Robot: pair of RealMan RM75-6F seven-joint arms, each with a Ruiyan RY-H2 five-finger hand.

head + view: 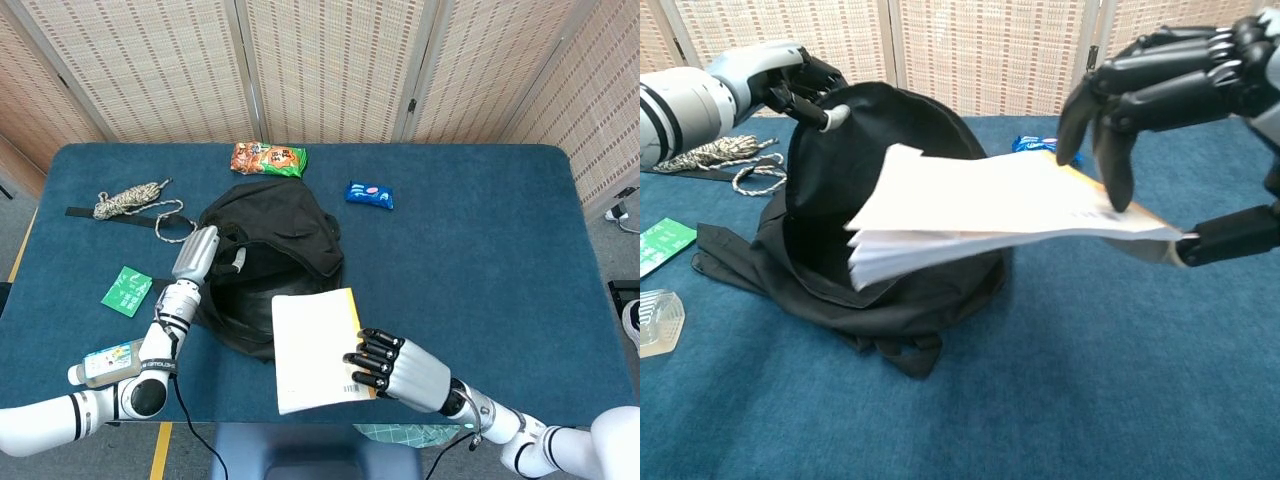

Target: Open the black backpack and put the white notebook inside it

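Observation:
The black backpack (275,240) (825,190) lies open at the table's middle-left, its mouth facing me. My left hand (193,258) (780,82) grips the rim of that mouth and holds it raised. The white notebook (315,350) (980,210) hangs in the air in front of the opening, its free edge toward the bag. My right hand (400,368) (1170,85) pinches the notebook's right end, fingers on top and thumb beneath.
An orange-green snack bag (268,158) and a blue packet (369,194) lie behind the backpack. A coiled rope (135,205) sits at the far left. A green card (127,291) and a clear bottle (105,363) lie near the left front edge.

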